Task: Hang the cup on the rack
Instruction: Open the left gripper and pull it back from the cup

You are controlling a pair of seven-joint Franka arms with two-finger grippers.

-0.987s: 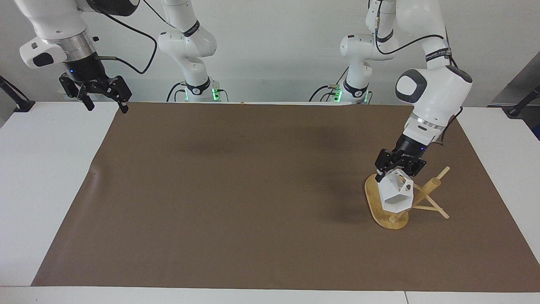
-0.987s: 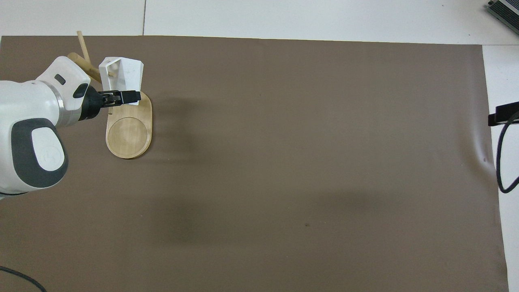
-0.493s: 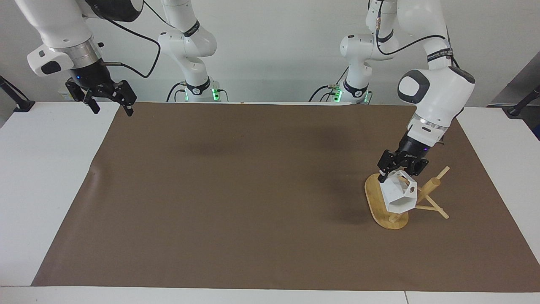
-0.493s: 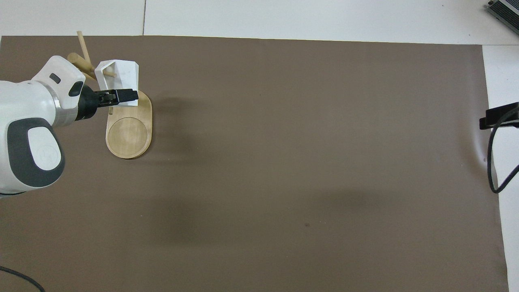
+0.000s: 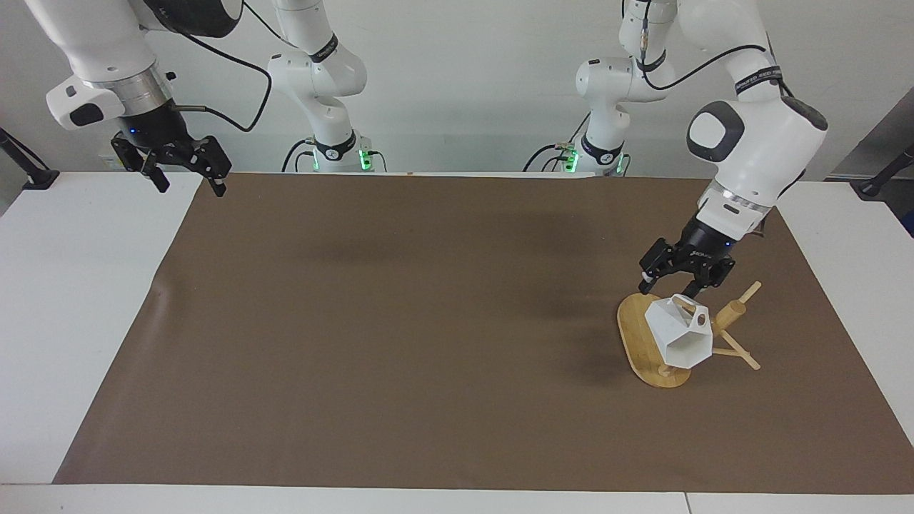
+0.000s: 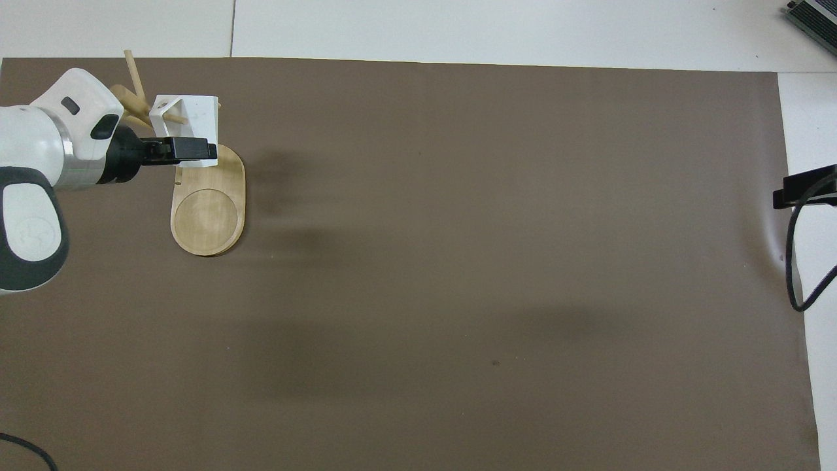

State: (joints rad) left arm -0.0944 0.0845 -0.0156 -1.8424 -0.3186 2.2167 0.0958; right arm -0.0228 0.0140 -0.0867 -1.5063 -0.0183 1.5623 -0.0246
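Over the rack's oval base at the left arm's end of the table, the left gripper (image 5: pixel 672 283) has its fingers spread and free of the white faceted cup (image 5: pixel 678 338), just above it. The cup hangs tilted by its handle on a peg of the bamboo rack (image 5: pixel 643 353), which stands on the brown mat (image 5: pixel 400 328). The right gripper (image 5: pixel 187 175) waits, fingers parted, by the mat's edge at the right arm's end.

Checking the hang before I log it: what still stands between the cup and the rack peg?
Nothing visible. The white faceted cup hangs by its handle on a peg of the light bamboo rack. The left hand is open just above it.
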